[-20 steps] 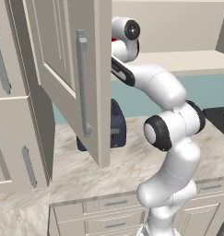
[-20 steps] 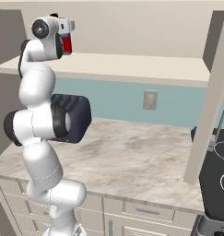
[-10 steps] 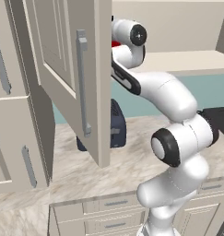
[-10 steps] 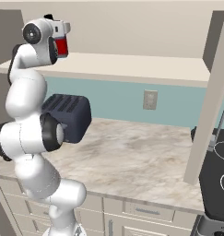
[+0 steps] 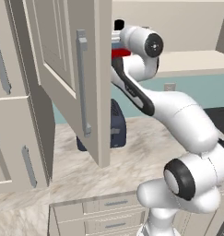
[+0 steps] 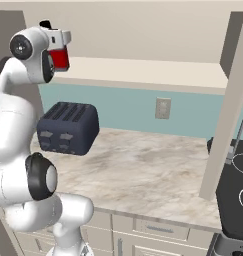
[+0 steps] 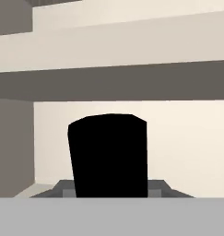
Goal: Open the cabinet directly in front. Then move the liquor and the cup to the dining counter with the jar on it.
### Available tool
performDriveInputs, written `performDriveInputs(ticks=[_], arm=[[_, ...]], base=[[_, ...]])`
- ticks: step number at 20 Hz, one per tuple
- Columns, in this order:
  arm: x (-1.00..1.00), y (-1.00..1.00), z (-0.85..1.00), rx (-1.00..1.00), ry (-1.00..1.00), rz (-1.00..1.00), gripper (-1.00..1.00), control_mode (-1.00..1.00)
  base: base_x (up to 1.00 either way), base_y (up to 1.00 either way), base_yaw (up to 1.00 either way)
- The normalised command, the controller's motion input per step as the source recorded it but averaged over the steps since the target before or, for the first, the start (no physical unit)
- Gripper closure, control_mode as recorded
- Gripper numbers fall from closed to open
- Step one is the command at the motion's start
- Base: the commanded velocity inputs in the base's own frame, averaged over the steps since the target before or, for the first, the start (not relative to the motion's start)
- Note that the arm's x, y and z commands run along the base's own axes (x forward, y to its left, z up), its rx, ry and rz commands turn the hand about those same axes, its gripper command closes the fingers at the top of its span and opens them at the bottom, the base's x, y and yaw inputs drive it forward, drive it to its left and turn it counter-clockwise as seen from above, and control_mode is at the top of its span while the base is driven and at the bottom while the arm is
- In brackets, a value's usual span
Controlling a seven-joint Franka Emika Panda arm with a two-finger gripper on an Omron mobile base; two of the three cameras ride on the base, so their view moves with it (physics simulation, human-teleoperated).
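Beige cabinet (image 5: 62,69) doors stood swung wide open, the left one with its long silver handle (image 5: 82,87) hanging out over the desk (image 6: 143,170) in the left base view and hiding part of the hand. White and bent at the elbow, the arm rose from the base and reached up and forward, its wrist level with the cabinet's lower shelf (image 6: 143,72). The gripper (image 6: 57,56) was clenched on the liquor (image 6: 60,59), whose red label showed just beside the wrist in both base views; the bottle hung in front of the shelf's edge, upright as far as could be told. In the hand view its black cap (image 7: 109,154) rose close in front of the lens, with the pale cabinet interior and shelf edges behind it.

Below the hand, a dark blue toaster (image 6: 68,128) sat on the marbled desk against the teal wall. Further right came a wall socket (image 6: 163,108), then the open right-hand door's edge (image 6: 228,100), and beyond it a black stovetop (image 6: 235,190). Drawer fronts (image 6: 158,230) ran under the desk.
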Motion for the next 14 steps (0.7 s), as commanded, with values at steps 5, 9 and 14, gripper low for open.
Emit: performDriveInputs(ticks=[5,9,14], arm=[[-1.00,-0.30,0.00,0.01,0.00,-0.05,1.00,-1.00],[-1.00,-0.33,0.00,0.02,0.00,-0.06,1.00,-1.00],[-1.00,-0.29,-0.06,0.00,0.05,-0.05,1.00,-1.00]], base=[[0.00,0.00,0.00],[0.00,0.00,0.00],[0.00,0.00,0.00]])
